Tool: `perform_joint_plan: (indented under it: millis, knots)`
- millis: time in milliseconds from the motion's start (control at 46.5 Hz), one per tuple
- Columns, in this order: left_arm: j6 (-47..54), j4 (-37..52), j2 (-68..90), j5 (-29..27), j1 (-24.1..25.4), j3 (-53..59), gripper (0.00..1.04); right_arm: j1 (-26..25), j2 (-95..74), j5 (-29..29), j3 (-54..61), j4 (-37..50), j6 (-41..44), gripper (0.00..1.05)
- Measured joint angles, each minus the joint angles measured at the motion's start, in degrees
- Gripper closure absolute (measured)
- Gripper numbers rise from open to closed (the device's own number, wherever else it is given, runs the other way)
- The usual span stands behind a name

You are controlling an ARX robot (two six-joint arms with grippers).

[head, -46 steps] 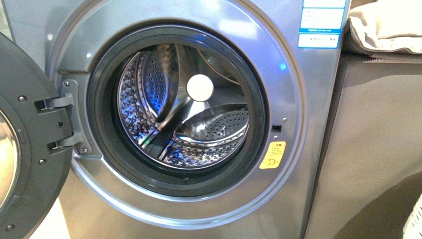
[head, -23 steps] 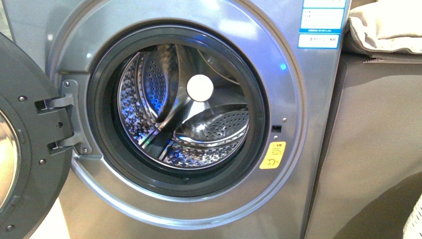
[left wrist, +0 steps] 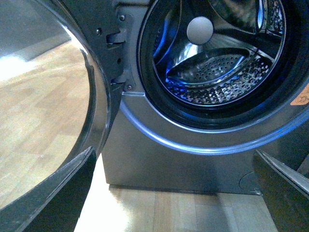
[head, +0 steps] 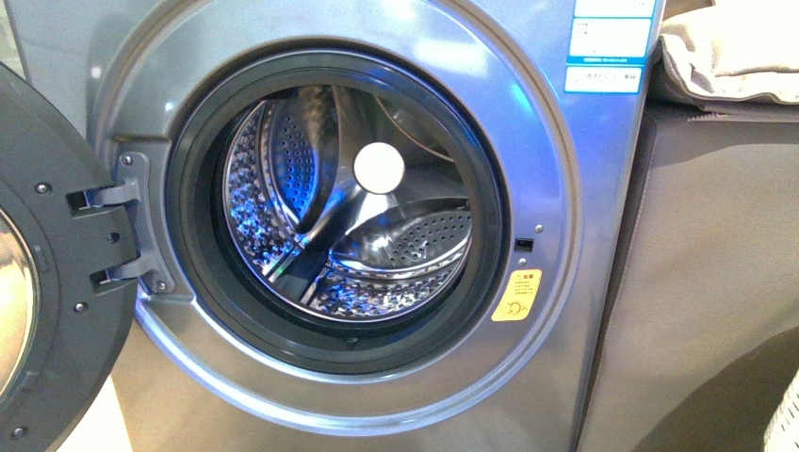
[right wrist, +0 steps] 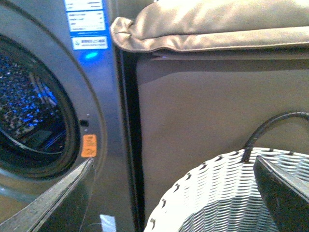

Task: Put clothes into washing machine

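The machine point(head: 565, 188) stands ready: its door point(head: 57, 282) is swung wide to the left and the drum point(head: 283, 188) is bare steel, with no fabric in it. No clothes show in any view, so none of the load looks to be in yet. I judge this to be the very start, the fetching step.

The left tool point(left wrist: 174, 151) faces the porthole from low down. Its two fingers sit far apart at the edges of its wrist view, spread wide, with nothing between them and touching nothing. The right tool point(right wrist: 174, 158) is spread just as wide and is also empty. It hangs over the rim of a white woven basket point(right wrist: 217, 193) that stands beside a grey-brown unit point(head: 707, 282) to the right of the machine. A dark curved handle rises from its rim. A folded beige cloth point(right wrist: 217, 24) lies on top of that unit, but it is not the load.

Where the clothes lie cannot be told. The basket is the likely place, though its inside is hidden. The next move probably calls for the right tool to dip into the basket, close on a good bunch of limp fabric and lift it clear of the rim before it swings toward the porthole.
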State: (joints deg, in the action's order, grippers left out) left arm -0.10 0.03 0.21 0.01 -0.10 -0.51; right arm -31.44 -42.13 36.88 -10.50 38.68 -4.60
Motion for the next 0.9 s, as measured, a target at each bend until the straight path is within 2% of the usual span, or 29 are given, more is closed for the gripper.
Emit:
perform_joint_plan:
  millis: [151, 344, 495, 645, 903]
  knots:
    - [0.00, 0.00, 0.00, 0.00, 0.00, 0.00, 0.06, -4.24, -16.96, -0.44, -5.66, 8.70, 0.09, 0.07]
    - [0.00, 0.00, 0.00, 0.00, 0.00, 0.00, 0.06, -7.50, -43.45, -3.80, -9.40, 19.17, 1.99, 0.07]
    - [0.00, 0.00, 0.00, 0.00, 0.00, 0.00, 0.06, -7.48, -69.55, -10.71, -16.28, 26.29, 5.35, 0.07]
    - [0.00, 0.00, 0.00, 0.00, 0.00, 0.00, 0.06, -5.86, -88.63, -15.50, -25.22, 26.23, 5.73, 0.07]
    - [0.00, 0.00, 0.00, 0.00, 0.00, 0.00, 0.06, -2.16, -104.45, -19.56, -35.98, 23.04, 5.29, 0.07]
